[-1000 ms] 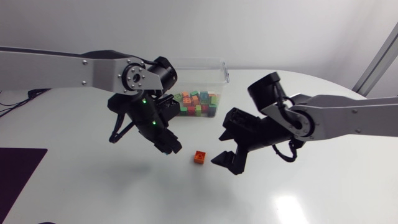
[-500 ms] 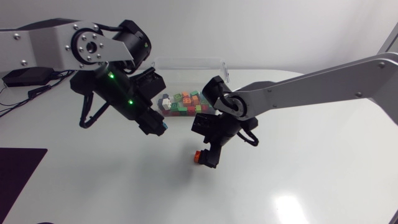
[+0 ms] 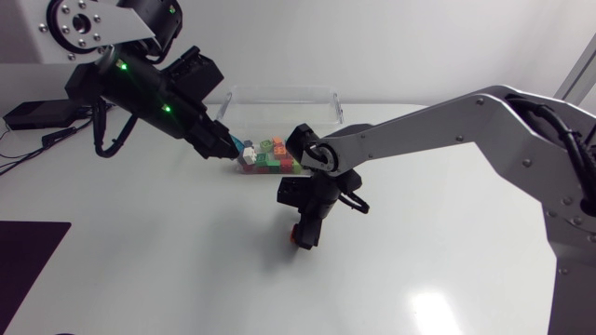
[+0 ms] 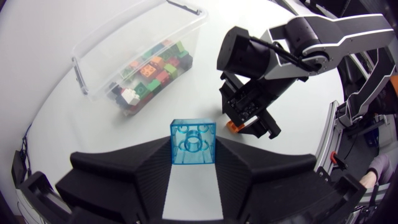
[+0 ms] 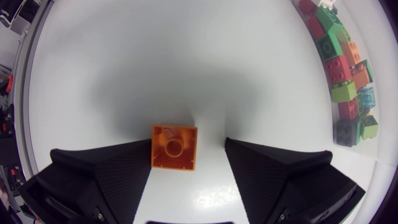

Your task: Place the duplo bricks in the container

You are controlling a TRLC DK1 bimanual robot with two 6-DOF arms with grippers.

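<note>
We are holding the left gripper [image 4: 193, 155] clamped on the blue brick [image 4: 193, 140], which both fingers are pinching near their tips. We are holding the right gripper [image 5: 188, 146] open and low over the table [image 3: 140, 270], its fingers straddling the orange brick [image 5: 174, 147]. This brick is lying off-centre, against one finger and with a clear gap to the other. If we are closing from this position, the near finger is likely to be pushing the brick sideways or twisting it, so a corner pinch or a squirt-out is possible. The blue brick is hanging near the front corner of the container [image 3: 279, 90]. If we are releasing there, it may be striking the rim and bouncing onto the table. The arms are working near each other in front of the container, so we are risking contact if both head for it together.
</note>
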